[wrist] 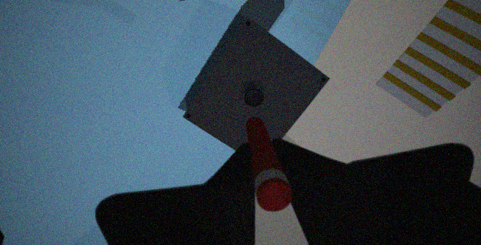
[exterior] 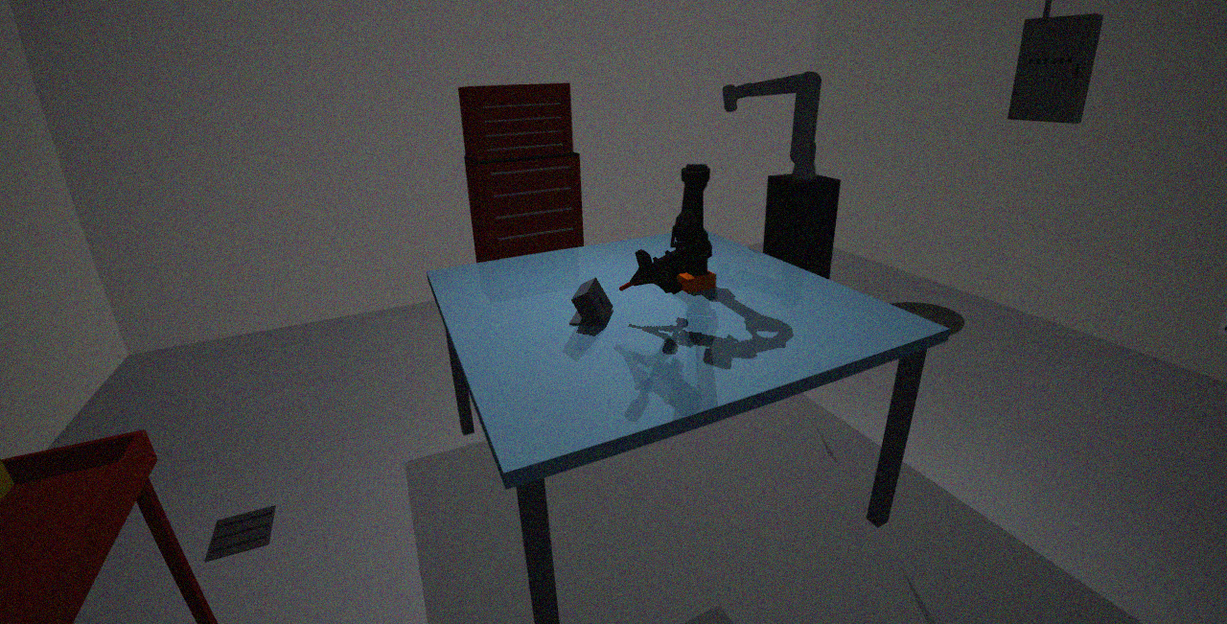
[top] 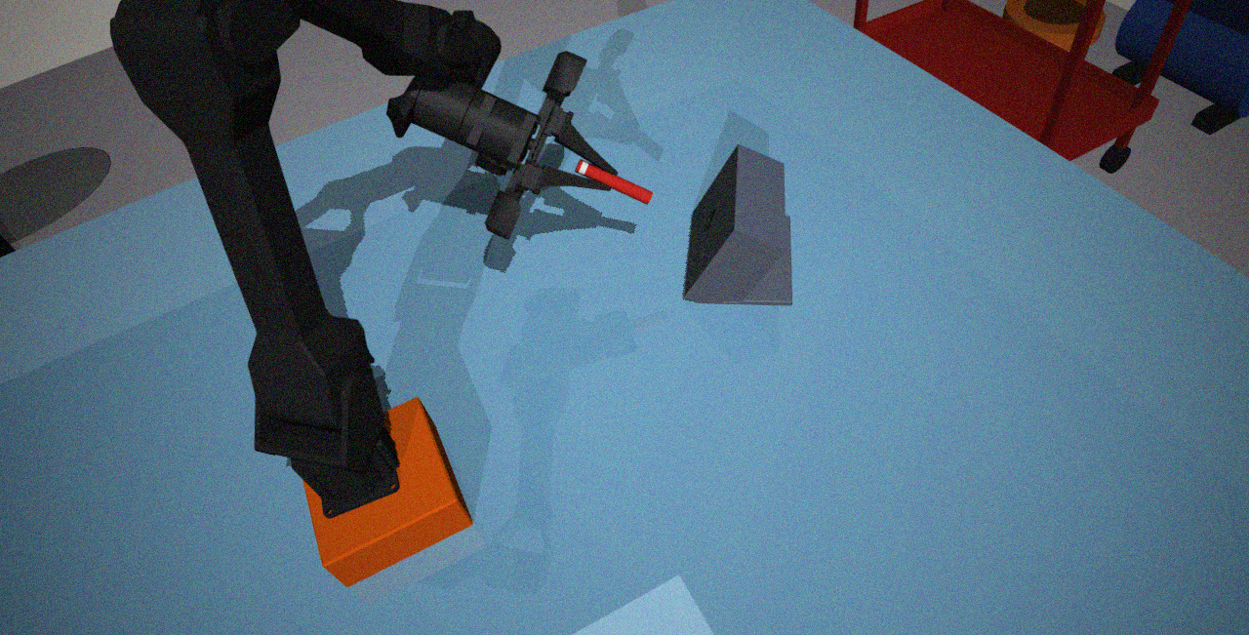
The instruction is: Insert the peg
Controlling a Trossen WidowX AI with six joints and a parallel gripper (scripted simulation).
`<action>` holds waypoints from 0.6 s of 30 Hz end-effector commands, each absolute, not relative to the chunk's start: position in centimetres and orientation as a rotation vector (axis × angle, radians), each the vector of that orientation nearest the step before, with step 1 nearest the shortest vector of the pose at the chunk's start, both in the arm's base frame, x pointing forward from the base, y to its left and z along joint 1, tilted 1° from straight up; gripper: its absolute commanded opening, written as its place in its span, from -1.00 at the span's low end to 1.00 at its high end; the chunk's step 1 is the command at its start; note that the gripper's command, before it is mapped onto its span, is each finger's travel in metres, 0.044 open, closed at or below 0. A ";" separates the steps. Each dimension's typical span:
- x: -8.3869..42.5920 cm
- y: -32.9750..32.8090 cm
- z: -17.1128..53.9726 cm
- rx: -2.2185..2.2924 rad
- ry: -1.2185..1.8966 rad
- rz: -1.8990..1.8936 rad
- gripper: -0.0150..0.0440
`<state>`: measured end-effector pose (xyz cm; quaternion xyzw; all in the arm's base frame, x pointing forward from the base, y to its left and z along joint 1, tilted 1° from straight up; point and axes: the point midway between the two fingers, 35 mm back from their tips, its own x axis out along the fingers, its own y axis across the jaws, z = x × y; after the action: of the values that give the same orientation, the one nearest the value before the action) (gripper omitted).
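Note:
A round red peg (top: 624, 185) (exterior: 625, 287) (wrist: 261, 147) has a white band near its top end. My gripper (top: 613, 180) (wrist: 261, 148) is shut on it, in the air above the table. The peg slants gently down toward the panel, its bottom end free and a short gap away from the face. The grey sloped panel (top: 759, 238) (exterior: 591, 301) (wrist: 225, 98) stands on the table in front of the gripper. Its round hole (wrist: 254, 97) shows in the wrist view just above the peg's bottom end; in the top view the face is dark and the hole is faint.
The blue table (top: 916, 386) (exterior: 772, 345) carries the arm's orange base block (top: 392, 518) (exterior: 696, 283) and the panel. A red cart (top: 995, 63) (exterior: 68, 517) stands on the floor beyond the table edge. Arm shadows fall across the table.

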<state>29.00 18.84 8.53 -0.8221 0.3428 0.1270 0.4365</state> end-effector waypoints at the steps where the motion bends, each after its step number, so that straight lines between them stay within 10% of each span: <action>1: 29.3 18.5 8.1 -2.065 0.853 0.314 -0.49; 18: 30.8 18.1 7.1 -2.085 0.828 0.309 -0.49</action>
<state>30.57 18.51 7.52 -0.8293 0.3307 0.1252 0.4328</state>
